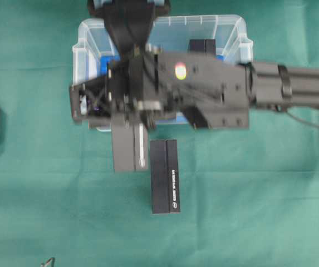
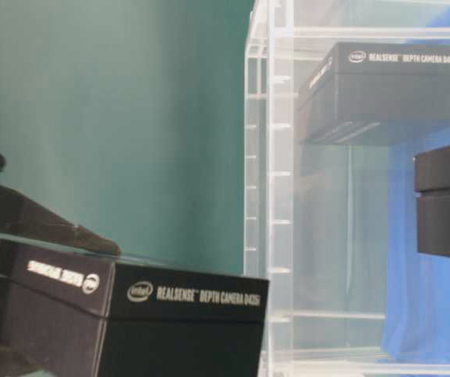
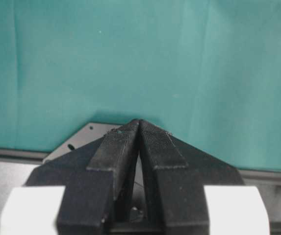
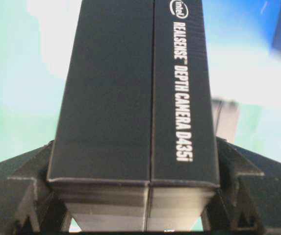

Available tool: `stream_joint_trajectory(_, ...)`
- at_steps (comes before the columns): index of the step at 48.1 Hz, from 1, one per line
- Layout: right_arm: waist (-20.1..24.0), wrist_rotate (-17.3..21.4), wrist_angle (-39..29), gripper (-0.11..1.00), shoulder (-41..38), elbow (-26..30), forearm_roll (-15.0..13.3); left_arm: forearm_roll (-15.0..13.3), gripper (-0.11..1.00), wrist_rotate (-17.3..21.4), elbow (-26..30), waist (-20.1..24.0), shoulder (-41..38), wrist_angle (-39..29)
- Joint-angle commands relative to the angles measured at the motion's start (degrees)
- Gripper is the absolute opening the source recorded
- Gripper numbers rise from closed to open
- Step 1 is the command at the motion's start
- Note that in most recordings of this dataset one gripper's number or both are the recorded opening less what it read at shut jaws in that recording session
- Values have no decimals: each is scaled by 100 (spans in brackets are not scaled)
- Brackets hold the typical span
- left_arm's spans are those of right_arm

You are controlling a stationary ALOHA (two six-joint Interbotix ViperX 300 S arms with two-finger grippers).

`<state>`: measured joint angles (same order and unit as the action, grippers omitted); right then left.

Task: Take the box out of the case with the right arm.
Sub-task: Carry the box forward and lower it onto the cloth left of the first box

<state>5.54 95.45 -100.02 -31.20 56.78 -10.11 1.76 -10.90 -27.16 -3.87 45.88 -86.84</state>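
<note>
Between the two black fingers of the right gripper (image 4: 135, 215) sits a black box (image 4: 135, 98) lettered "RealSense Depth Camera D435i", clamped on both long sides. From overhead, the right arm (image 1: 293, 83) reaches in from the right across the case (image 1: 231, 30), and the held box (image 1: 130, 147) pokes out past the case's near rim, over the green worktop (image 1: 259, 211). Just beside it, a second black box (image 1: 165, 176) lies flat on the cloth. Another dark box (image 1: 202, 45) is inside the case on the blue lining. Off to the side, the left gripper (image 3: 139, 128) has its fingertips pressed together, holding nothing.
</note>
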Motion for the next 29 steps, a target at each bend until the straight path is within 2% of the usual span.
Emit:
stream_joint_trajectory(1, 185, 158, -9, 68, 387, 167, -79, 9, 0, 0, 141, -18, -26, 26)
stream_joint_trajectory(15, 756, 721, -18, 68, 378, 167, -123, 9, 0, -18, 132, -18, 0, 26)
stream_joint_trajectory(29, 747, 712, -26, 68, 255, 167, -141, 9, 0, -18, 132, -18, 0, 26)
